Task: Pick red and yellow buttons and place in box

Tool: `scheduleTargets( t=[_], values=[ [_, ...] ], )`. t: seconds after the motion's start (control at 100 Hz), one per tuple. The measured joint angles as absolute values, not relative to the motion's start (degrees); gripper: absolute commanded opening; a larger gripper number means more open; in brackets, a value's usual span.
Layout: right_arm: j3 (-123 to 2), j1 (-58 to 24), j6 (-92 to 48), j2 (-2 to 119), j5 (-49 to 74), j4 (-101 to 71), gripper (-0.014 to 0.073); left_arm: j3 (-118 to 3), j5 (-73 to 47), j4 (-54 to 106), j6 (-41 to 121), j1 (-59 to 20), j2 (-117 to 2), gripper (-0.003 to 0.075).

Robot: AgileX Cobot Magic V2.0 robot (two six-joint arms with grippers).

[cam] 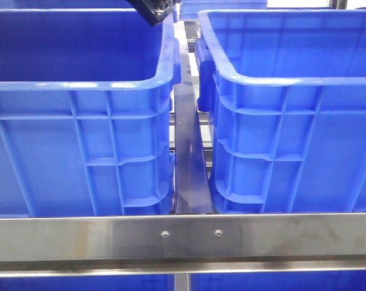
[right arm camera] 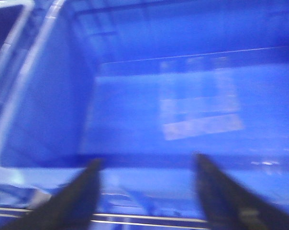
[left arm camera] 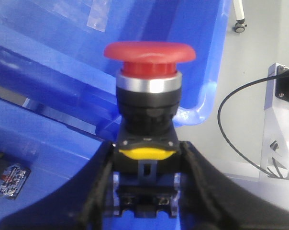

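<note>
Steel rail frame (cam: 183, 236), bearing two blue ribbed crates, left (cam: 80, 139) and right (cam: 292, 133), side by side, narrowly apart.

Glossy moulded plastic is seen on the two blue crates (cam: 80, 145), ribbed on the sides. Brushed, faintly stained metal is shown by the rail (cam: 183, 237) at the lower edge. A smooth matt red plastic cap (left arm camera: 149, 51) is ringed by a polished metal collar (left arm camera: 148, 84).
</note>
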State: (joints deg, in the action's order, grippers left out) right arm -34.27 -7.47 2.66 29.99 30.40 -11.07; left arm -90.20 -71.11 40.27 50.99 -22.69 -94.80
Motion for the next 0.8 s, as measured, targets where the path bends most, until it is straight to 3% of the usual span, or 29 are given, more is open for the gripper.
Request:
scheduleTargets(
  t=[0.5,0.8],
  values=[
    [-63.06,-19.41,2.77,64.72,37.41,-28.06,0.0646,-90.20,-71.11,40.27,50.99,-22.69,-94.80,-0.0020],
    [-73.20,-20.14,-1.20,78.17,43.33,-43.13,0.0646,-90.20,-71.11,40.27,50.99,-22.69,-94.80,-0.0020]
  ],
)
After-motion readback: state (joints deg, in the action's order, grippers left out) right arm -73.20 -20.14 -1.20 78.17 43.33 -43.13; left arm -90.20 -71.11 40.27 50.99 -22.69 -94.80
